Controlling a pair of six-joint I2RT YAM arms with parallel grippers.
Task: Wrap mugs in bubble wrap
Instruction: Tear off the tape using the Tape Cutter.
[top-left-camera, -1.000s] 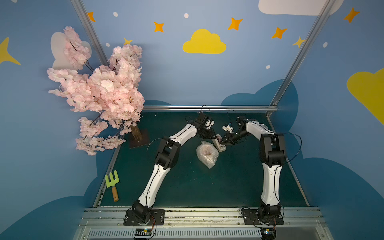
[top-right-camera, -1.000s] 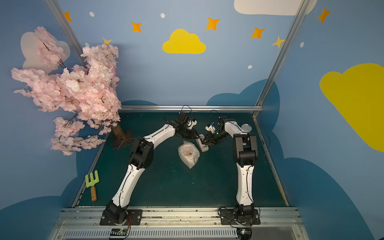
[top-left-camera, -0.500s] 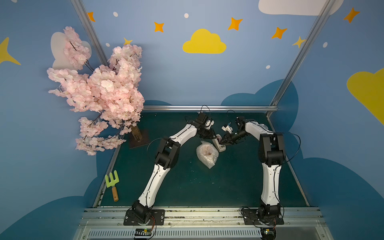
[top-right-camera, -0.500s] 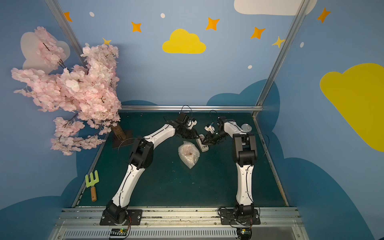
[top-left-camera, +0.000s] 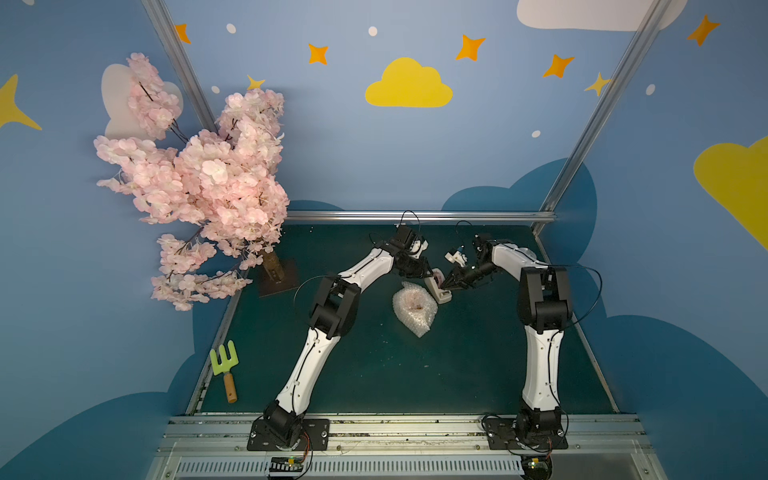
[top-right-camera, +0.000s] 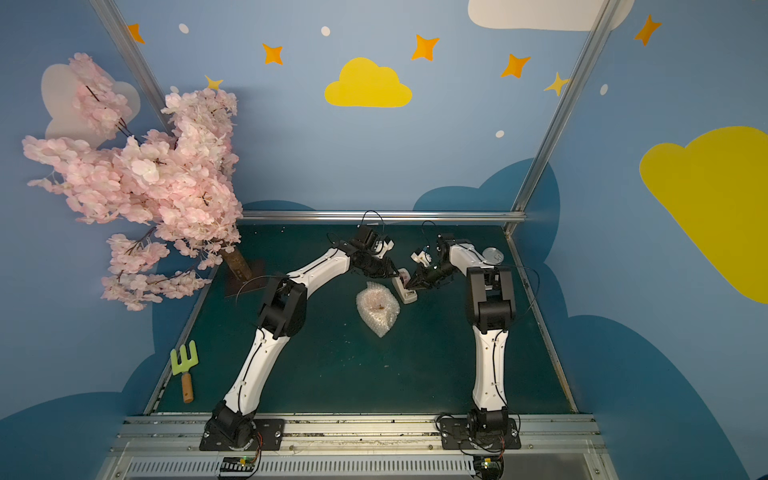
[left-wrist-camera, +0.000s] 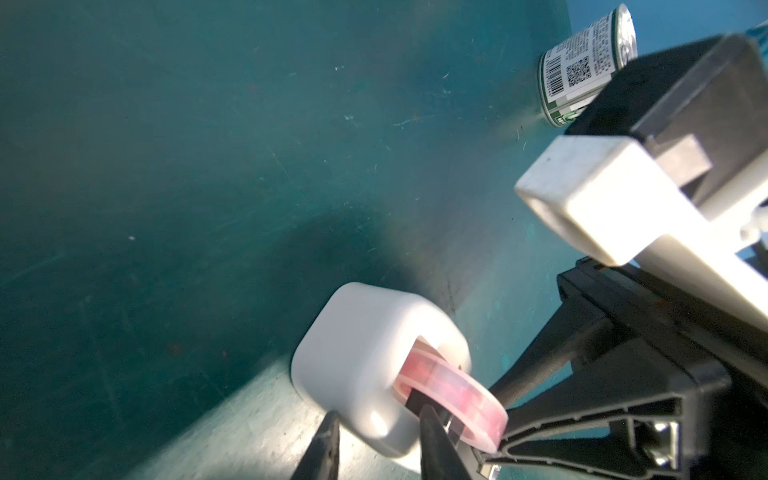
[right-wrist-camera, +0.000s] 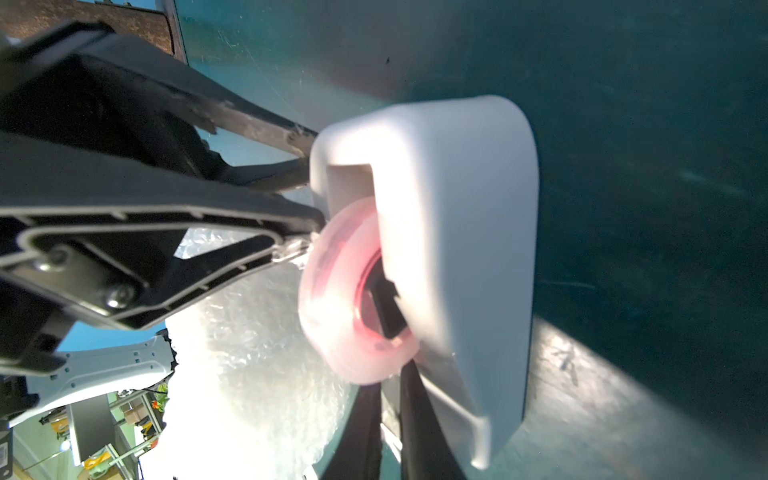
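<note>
The bubble wrap (top-left-camera: 415, 309) (top-right-camera: 377, 309) lies bundled in the middle of the green mat, also bright white in the right wrist view (right-wrist-camera: 257, 353). The mug is hidden inside it, only a brownish spot showing through. Just behind the bundle stands a white tape dispenser (top-left-camera: 439, 291) (top-right-camera: 405, 291) with a pink tape roll (left-wrist-camera: 453, 395) (right-wrist-camera: 332, 291). My left gripper (top-left-camera: 430, 275) (left-wrist-camera: 380, 415) is shut on one wall of the dispenser. My right gripper (top-left-camera: 446, 286) (right-wrist-camera: 390, 386) meets the roll from the other side, jaws shut on a thin pale strip of tape.
A silver can (left-wrist-camera: 586, 70) (top-right-camera: 492, 254) stands at the back right behind my right arm. A pink blossom tree (top-left-camera: 199, 187) on a brown base (top-left-camera: 276, 270) fills the back left. A green garden fork (top-left-camera: 224, 368) lies at the mat's left edge.
My right gripper has closed at the tape roll. Both arms and the bubble wrap bundle have stayed about where they were.
</note>
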